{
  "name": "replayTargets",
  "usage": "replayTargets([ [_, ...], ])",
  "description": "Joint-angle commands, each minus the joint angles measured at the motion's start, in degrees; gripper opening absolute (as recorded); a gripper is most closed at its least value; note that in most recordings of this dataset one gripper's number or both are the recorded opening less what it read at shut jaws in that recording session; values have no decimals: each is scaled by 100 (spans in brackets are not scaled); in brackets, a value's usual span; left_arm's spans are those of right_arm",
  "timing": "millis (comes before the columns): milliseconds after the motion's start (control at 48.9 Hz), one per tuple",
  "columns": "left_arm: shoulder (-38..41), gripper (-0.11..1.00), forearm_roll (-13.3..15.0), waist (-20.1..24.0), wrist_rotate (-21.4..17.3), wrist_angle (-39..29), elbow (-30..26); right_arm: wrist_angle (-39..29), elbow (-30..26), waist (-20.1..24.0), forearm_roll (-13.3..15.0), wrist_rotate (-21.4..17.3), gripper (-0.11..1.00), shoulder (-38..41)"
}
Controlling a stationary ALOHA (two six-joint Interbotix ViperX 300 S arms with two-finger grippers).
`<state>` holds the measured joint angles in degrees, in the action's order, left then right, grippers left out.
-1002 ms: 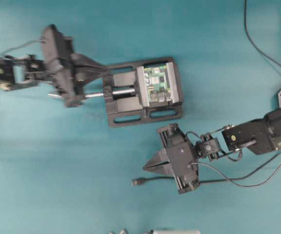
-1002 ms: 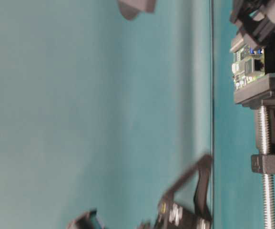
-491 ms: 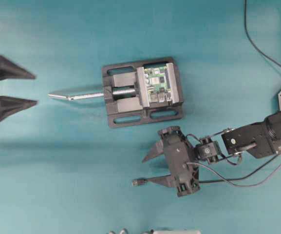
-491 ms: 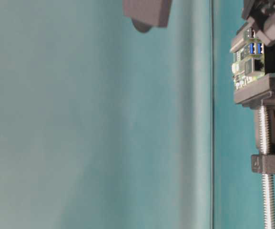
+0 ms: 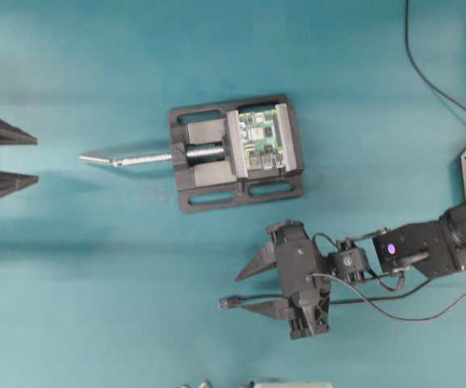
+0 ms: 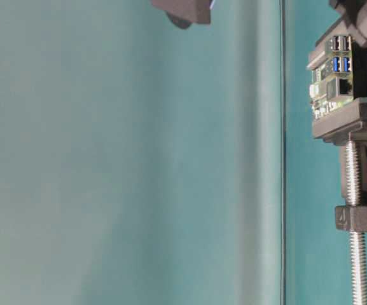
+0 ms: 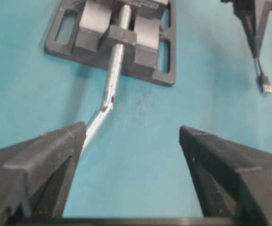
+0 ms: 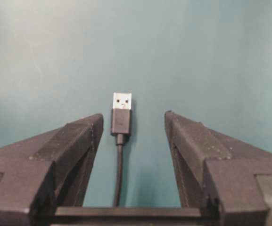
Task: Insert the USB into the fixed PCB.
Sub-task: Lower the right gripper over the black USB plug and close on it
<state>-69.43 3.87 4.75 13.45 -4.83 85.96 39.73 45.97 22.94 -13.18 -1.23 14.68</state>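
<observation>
The left gripper [image 5: 23,160] is sitting withdrawn from the vise [image 5: 208,166], jaws apart; the right gripper [image 8: 132,125], now apart, is straddling the USB [image 8: 121,115], unheld

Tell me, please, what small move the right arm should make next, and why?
Probably lower and close on the USB plug: the right gripper is open, its fingers straddle the plug lying on the table, and nothing is gripped yet. The PCB sits clamped in the vise.

The left gripper [image 5: 6,160] is cut off by the overhead view's left edge. The vise [image 6: 361,127] hides the PCB's [image 6: 329,82] lower part at table level.
</observation>
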Motion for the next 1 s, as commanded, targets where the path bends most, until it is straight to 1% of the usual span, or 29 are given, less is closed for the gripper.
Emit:
replayTargets([
  [0, 158, 95, -18, 9, 79, 70, -35, 97, -62, 88, -62, 9, 60, -9],
  [164, 272, 95, -35, 9, 70, 97, 9, 114, -149, 237, -79, 9, 60, 149],
  [327, 281, 95, -26, 35, 114, 246, 123, 141, -202, 281, -97, 18, 60, 299],
  [450, 290, 95, -26, 35, 141, 457, 246, 308, -220, 272, -246, 97, 60, 396],
  [572, 281, 95, -26, 35, 220, 668, 396, 404, -255, 272, -475, 185, 60, 457],
  [695, 281, 95, -26, 26, 246, 668, 387, 422, -272, 281, -642, 334, 60, 466],
  [777, 281, 95, -26, 35, 246, 668, 396, 413, -264, 281, -703, 369, 60, 466],
  [981, 281, 95, -26, 35, 255, 659, 396, 369, -352, 334, -703, 369, 60, 466],
])
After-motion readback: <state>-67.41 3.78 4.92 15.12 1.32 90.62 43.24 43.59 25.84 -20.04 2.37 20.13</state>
